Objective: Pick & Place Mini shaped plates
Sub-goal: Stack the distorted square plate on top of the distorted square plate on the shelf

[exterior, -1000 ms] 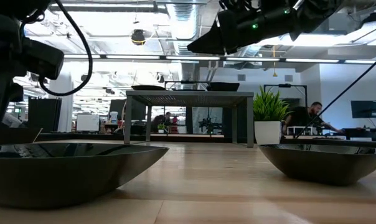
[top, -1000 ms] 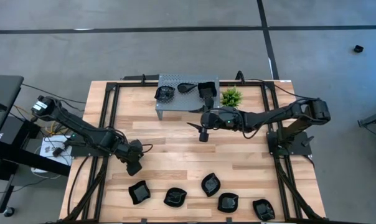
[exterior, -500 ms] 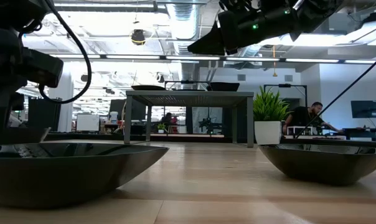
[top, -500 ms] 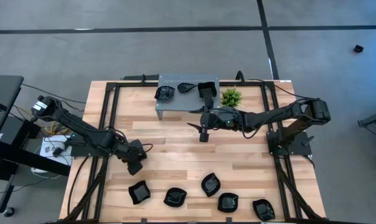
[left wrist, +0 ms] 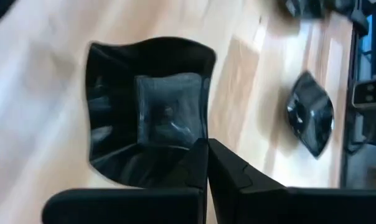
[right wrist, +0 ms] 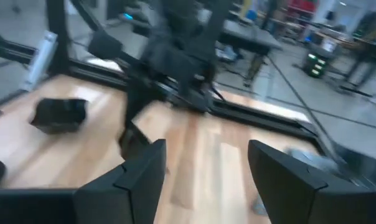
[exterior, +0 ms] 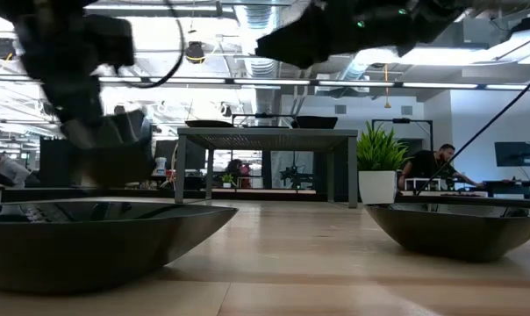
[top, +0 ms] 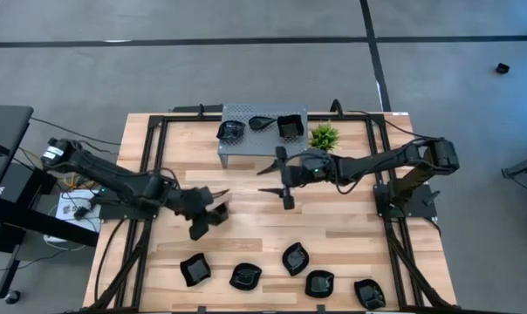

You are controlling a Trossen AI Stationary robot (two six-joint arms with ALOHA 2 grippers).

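My left gripper (top: 209, 216) hangs over the table's left middle, shut on a glossy black wavy-edged square plate (left wrist: 150, 106); in the low view the gripper (exterior: 107, 149) is a blur above the tabletop. Several more mini plates lie in a row along the near edge, among them a square one (top: 194, 269) and a leaf-shaped one (top: 295, 258). Three plates (top: 262, 122) sit on top of the grey perforated stand (top: 246, 144) at the far edge. My right gripper (top: 277, 179) stands open and empty just in front of the stand, its fingers (right wrist: 281, 174) wide apart. My left gripper pinches the square plate's side rim (left wrist: 208, 124), which runs straight into the gap between the two fingers. One finger (left wrist: 191, 171) is inside the dish and the other outside. The fingers come from above. The plate's hollow faces up, and the plate looks lifted clear of the table.
A small green plant (top: 324, 135) stands right of the stand. Black frame rails (top: 154, 174) run along the table's left and right sides. Bare wood lies between the stand and the near row of plates.
My left gripper has swung quickly toward the table's right edge and turned, showing blurred in the low view. My right gripper has tipped in place in front of the stand. The plates of the near row and those on the stand have stayed where they were.
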